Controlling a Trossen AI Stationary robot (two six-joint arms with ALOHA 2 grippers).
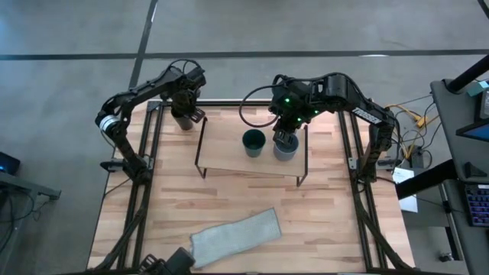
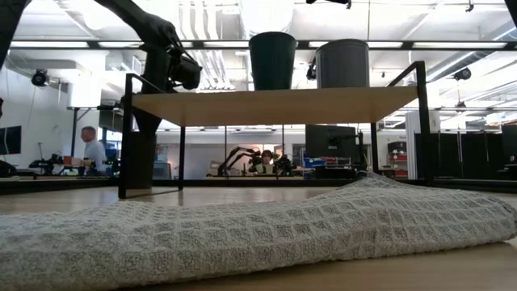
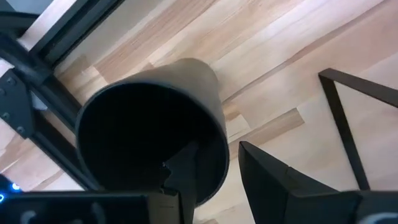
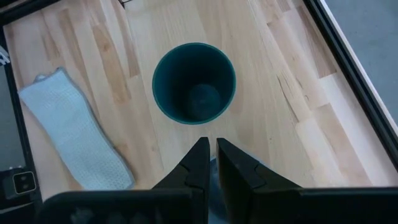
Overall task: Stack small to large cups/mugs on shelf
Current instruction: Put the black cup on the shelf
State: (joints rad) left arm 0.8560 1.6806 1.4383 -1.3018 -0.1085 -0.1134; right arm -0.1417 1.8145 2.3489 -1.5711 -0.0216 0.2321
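Observation:
A dark teal-green cup and a grey-blue mug stand side by side, upright, on the light-wood shelf; both also show in the low view, the cup and the mug. My right gripper is shut just above the mug, whose top stands free in the low view. A taller black cup stands on the table off the shelf's far left corner. My left gripper is open, one finger inside the black cup and one outside its wall.
A pale waffle-weave cloth lies loosely rolled near the table's front edge and fills the low view's foreground. The shelf's black wire legs stand close to the black cup. People sit in the room behind the table.

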